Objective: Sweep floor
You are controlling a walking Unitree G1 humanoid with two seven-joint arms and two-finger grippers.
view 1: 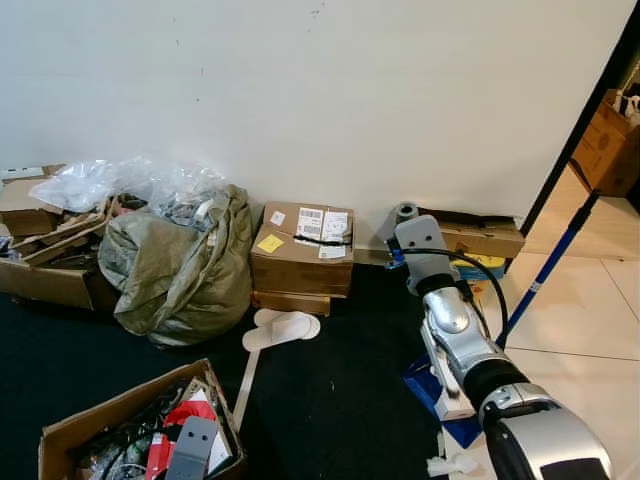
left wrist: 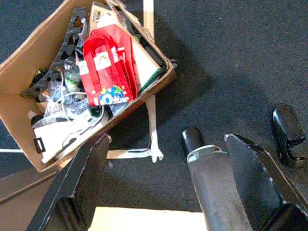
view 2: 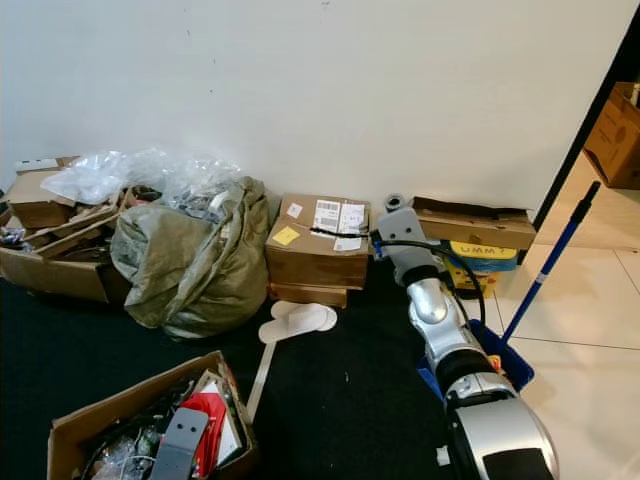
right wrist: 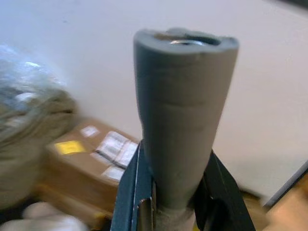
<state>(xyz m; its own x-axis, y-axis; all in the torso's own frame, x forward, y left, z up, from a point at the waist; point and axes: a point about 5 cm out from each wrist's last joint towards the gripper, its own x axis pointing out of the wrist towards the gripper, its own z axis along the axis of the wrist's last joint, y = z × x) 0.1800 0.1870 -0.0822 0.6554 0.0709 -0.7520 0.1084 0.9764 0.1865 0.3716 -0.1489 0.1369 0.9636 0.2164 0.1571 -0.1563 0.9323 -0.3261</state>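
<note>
Sweeping gear, left eye view: blue pole (view 1: pixel 548 262) leans up to the right at the edge of the pale tile floor (view 1: pixel 575 300). Its low end meets a blue head (view 1: pixel 432 388) that lies on the floor just beside the right forearm; can't tell whether it is a pan or a brush. Right end effector (view 1: pixel 420 242) is raised in front of the wall and shut round a grey foam handle (view 1: pixel 407 211), which stands upright. Black carpet (view 1: pixel 340 400) covers the rest of the floor. On it: labelled carton (view 1: pixel 300 250) against the wall, olive sack (view 1: pixel 180 270) touching its side, white slippers (view 1: pixel 282 327) in front of the carton, open box (view 1: pixel 70 435) of clutter near the cam.

Right eye view: same layout. Flat carton (view 2: pixel 470 222) sits against the wall behind the right arm, on top of a yellow/blue item (view 2: pixel 482 251).

Left wrist view: left end effector (left wrist: pixel 168 142) hangs over the carpet beside the open box, fingers (left wrist: pixel 77 187) wide apart. Grey cylinder w/ black cap (left wrist: pixel 211 178) lies between them, close to one finger; can't tell if gripped. Red packet (left wrist: pixel 108 67) lies on top in the box. White strip (left wrist: pixel 151 120) lies on the carpet by the box corner.

Right wrist view: foam handle fills the gap between the fingers (right wrist: pixel 129 192), clamped low; top end open, hollow. Background blurred.
</note>
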